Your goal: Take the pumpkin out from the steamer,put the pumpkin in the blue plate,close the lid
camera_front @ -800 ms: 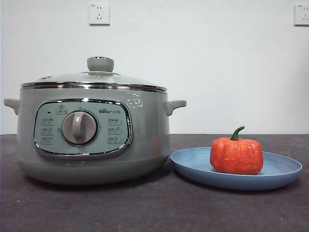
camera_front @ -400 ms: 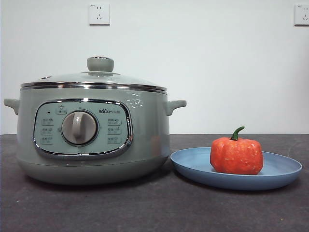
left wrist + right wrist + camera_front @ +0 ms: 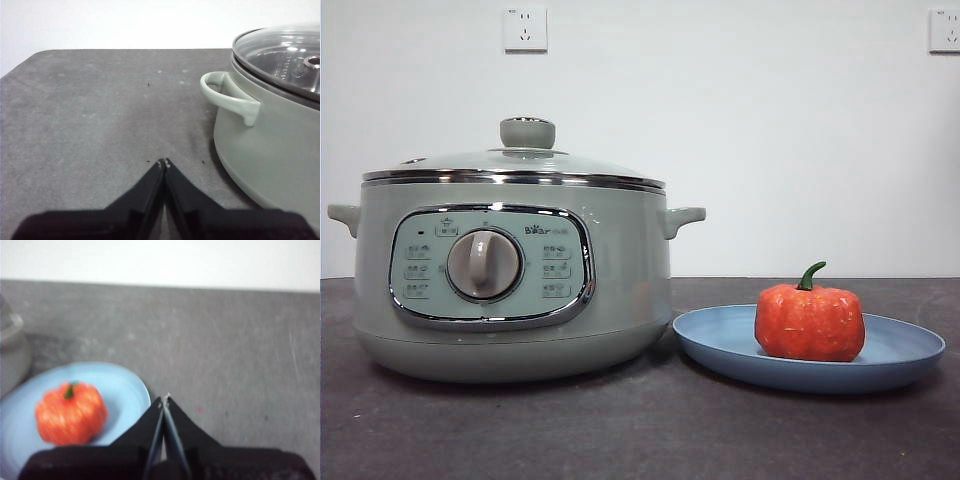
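Observation:
The orange pumpkin (image 3: 809, 320) with its green stem sits upright in the blue plate (image 3: 900, 355) at the right of the table; it shows too in the right wrist view as the pumpkin (image 3: 70, 413) on the plate (image 3: 122, 387). The sage-green steamer (image 3: 510, 265) stands at the left with its glass lid (image 3: 515, 160) resting on top. My right gripper (image 3: 164, 399) is shut and empty beside the plate's edge. My left gripper (image 3: 164, 162) is shut and empty over bare table, apart from the steamer's side handle (image 3: 227, 95). Neither arm appears in the front view.
A dark grey table (image 3: 640, 440) carries everything, with a white wall and two sockets (image 3: 525, 28) behind. The table's corner edge (image 3: 30, 57) lies beyond my left gripper.

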You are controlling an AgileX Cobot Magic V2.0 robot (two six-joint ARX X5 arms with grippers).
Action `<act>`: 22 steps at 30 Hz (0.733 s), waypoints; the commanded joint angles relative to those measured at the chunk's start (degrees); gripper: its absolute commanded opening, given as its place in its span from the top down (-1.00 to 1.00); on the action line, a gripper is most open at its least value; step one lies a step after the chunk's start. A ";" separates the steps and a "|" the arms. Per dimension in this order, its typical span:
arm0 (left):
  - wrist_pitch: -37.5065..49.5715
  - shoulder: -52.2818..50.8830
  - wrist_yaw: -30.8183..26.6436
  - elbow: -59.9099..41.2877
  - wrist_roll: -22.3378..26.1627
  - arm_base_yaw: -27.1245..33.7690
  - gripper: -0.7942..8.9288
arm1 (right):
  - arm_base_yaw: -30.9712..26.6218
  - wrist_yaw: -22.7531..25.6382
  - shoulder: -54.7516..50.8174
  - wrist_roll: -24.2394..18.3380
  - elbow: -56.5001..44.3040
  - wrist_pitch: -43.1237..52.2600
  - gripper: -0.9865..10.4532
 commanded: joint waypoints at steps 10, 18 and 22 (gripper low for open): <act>-0.61 -0.17 0.31 -0.59 -0.55 0.22 0.84 | -2.29 -0.92 -6.93 0.74 -8.74 1.73 0.85; -0.61 -0.17 0.31 -0.59 -0.55 0.22 0.84 | -2.36 -0.90 -6.03 0.57 -8.72 1.66 0.85; -0.61 -0.17 0.31 -0.59 -0.55 0.22 0.84 | -2.36 -0.92 -6.03 0.57 -8.72 1.66 0.85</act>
